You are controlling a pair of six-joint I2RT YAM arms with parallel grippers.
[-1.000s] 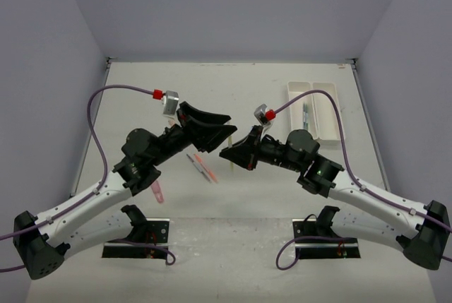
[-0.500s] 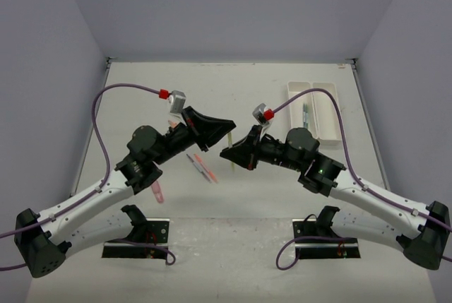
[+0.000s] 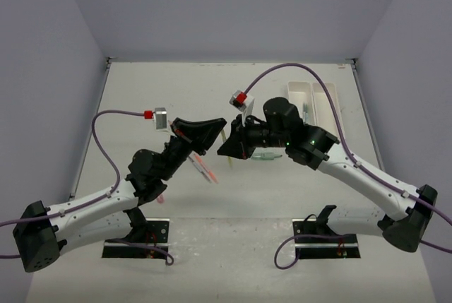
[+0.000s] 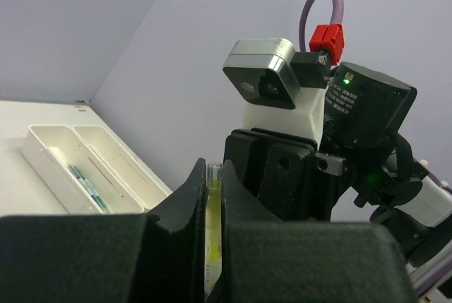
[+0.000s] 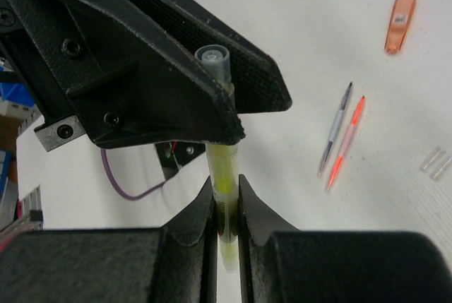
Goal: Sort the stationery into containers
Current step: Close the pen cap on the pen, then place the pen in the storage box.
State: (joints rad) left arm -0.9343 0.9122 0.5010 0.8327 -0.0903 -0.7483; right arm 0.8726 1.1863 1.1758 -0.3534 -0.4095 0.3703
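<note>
Closing since a second ago, the left gripper (image 4: 215,176) clamps the yellow highlighter pen (image 5: 222,165), which the right gripper (image 5: 224,188) also grips, mid-air above the table's (image 3: 141,98) middle. Two narrow white plastic trays (image 3: 291,90) at its far right corner look barely filled. A grey pen (image 5: 336,128), an orange pen (image 5: 346,144) and a stubby orange marker (image 5: 397,17) lie loose mid-table. Most sorting remains, and the arms crowd each other.

Pale lavender walls (image 3: 233,6) enclose a white table (image 3: 176,84) on three sides under even light.

A robotics lab: bare lilac walls (image 3: 233,6) enclose a white table (image 3: 176,84) bearing robot arms (image 3: 357,176).
</note>
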